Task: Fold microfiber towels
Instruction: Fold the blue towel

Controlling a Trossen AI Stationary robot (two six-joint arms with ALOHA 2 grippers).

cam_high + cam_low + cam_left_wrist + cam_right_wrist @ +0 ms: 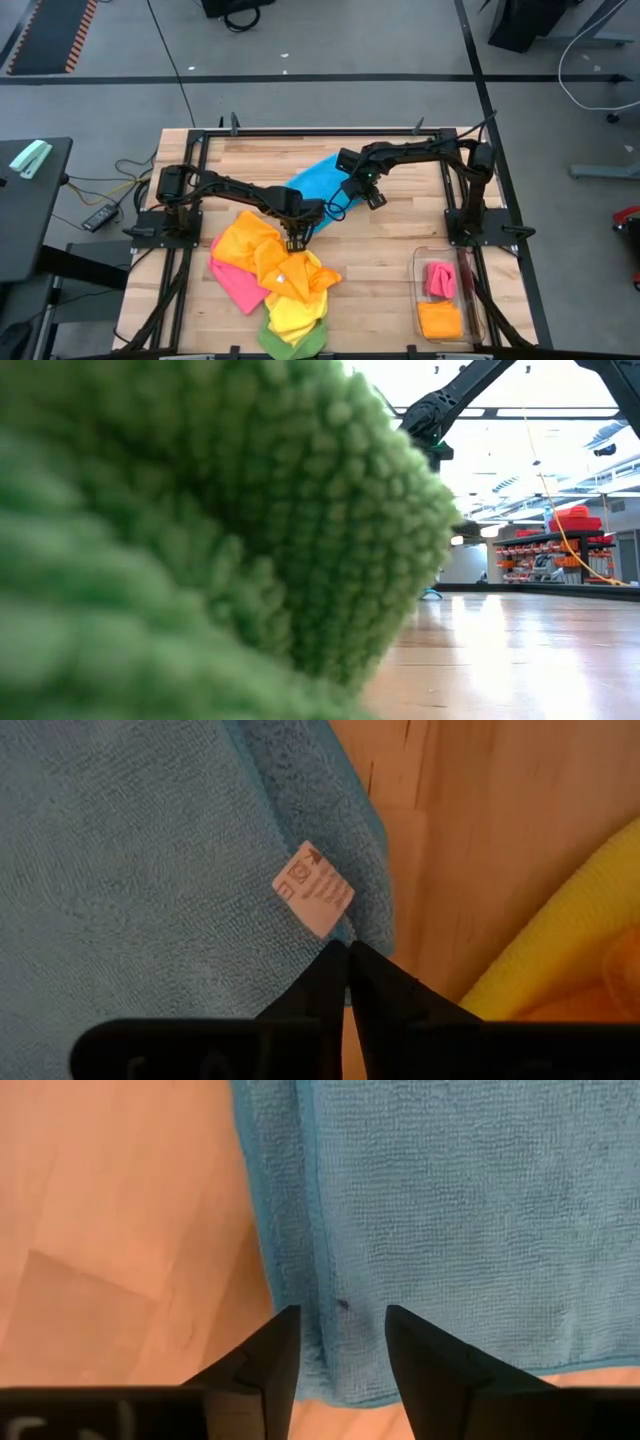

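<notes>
A blue microfiber towel point(322, 180) lies flat on the wooden table, at the middle toward the far side. My left gripper point(297, 236) points down with its fingers shut, its tips point(347, 950) at the towel's hemmed edge beside a white label point(313, 888). My right gripper point(375, 198) is open and points down over the towel's right edge point(315, 1280), one finger on each side of the hem. A heap of orange point(250, 245), pink point(235, 282), yellow point(295, 312) and green point(292, 342) towels lies near the front. The green towel point(200, 540) fills the left part of the low view. My left gripper's shut fingertips stand from above at the blue towel's hem point(362, 925), right by the label. Whether they touch the cloth I cannot tell. The towel lies flat on the table.
A clear plastic bin point(470, 300) at the front right holds a folded pink towel point(440, 278) and a folded orange towel point(440, 320). Bare wood point(400, 230) lies between the blue towel and the bin. A black frame point(300, 132) runs round the table.
</notes>
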